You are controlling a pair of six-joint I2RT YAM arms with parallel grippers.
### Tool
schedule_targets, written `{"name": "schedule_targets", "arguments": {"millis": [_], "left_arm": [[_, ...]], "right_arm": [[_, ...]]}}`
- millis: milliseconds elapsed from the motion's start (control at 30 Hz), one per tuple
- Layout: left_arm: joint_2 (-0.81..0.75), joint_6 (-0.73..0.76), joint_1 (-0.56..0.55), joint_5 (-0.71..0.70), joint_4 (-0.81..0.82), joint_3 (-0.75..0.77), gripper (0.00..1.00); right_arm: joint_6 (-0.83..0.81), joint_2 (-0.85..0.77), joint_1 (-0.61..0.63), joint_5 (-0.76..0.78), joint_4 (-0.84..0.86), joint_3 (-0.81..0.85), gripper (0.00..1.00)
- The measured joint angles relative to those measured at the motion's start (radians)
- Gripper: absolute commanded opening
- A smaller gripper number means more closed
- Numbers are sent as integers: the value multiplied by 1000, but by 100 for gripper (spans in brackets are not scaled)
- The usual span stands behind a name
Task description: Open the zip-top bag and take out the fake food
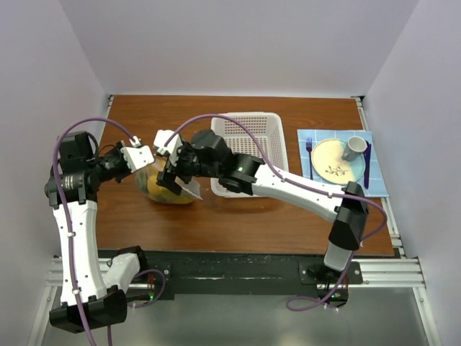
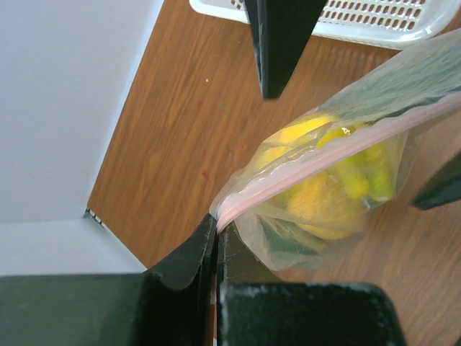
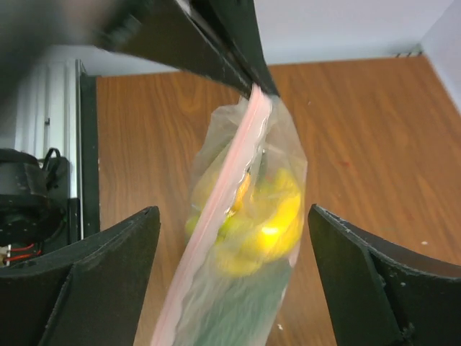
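The zip-top bag (image 1: 170, 189) hangs just above the wooden table, left of the basket. It holds the fake food (image 2: 317, 203): yellow and green pieces show through the plastic. The pink zip strip (image 2: 328, 153) looks closed. My left gripper (image 2: 215, 226) is shut on the bag's top corner at the zip strip. My right gripper (image 3: 234, 216) is open, with one finger on each side of the bag (image 3: 238, 288) and neither touching it. The yellow food also shows in the right wrist view (image 3: 279, 223). In the top view the left gripper (image 1: 147, 163) and the right gripper (image 1: 173, 180) meet over the bag.
A white perforated basket (image 1: 253, 143) stands behind and right of the bag. A blue mat at the far right carries a cream plate (image 1: 336, 161), a grey mug (image 1: 354, 147) and cutlery. White walls close in the table's left, back and right.
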Motion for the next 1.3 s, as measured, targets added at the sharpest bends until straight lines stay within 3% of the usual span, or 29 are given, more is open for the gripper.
{"name": "schedule_targets", "arguments": {"millis": [67,133,200,233,333,367,567,700,933,1133,1300], "left_arm": [[3,10,0,7,-20,8,0],[11,17,4,-2,-46,15,0],[16,32,2,4,-61,24,17],[16,35,0,6,-69,28,24],[6,-15,0,12,-40,40,84],[0,-80,0,13,-4,47,96],[-34,-537,-3,40,351,95,99],[-48,-673,-3,87,466,81,99],[-45,-683,51,184,473,-65,96],[55,-632,193,363,421,-107,94],[169,-457,241,548,266,-92,92]], "right_arm": [[5,32,0,1,0,9,68],[12,48,0,0,5,22,33],[9,53,-3,3,3,39,0],[12,54,-5,3,2,46,0],[18,54,-14,16,-3,58,0],[21,54,-19,16,-6,58,0],[49,47,-85,2,-11,57,0],[66,25,-134,-2,-14,39,0],[79,-39,-153,-16,-13,-31,0],[90,-106,-154,-32,4,-115,0],[103,-150,-154,-47,9,-152,0]]}}
